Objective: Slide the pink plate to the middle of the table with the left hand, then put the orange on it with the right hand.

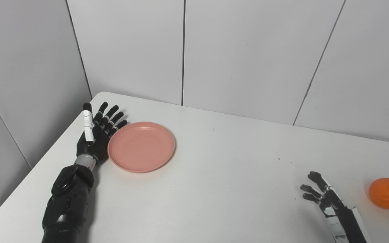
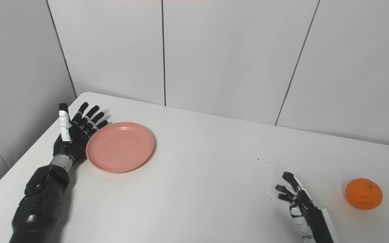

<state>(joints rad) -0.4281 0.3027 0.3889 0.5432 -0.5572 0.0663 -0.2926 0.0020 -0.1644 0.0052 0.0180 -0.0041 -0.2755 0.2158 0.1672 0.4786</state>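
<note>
Left eye view: pink plate (image 1: 141, 146) against open left hand (image 1: 96, 131).

No readable text, label, brand, number or sign anywhere in either view.
</note>
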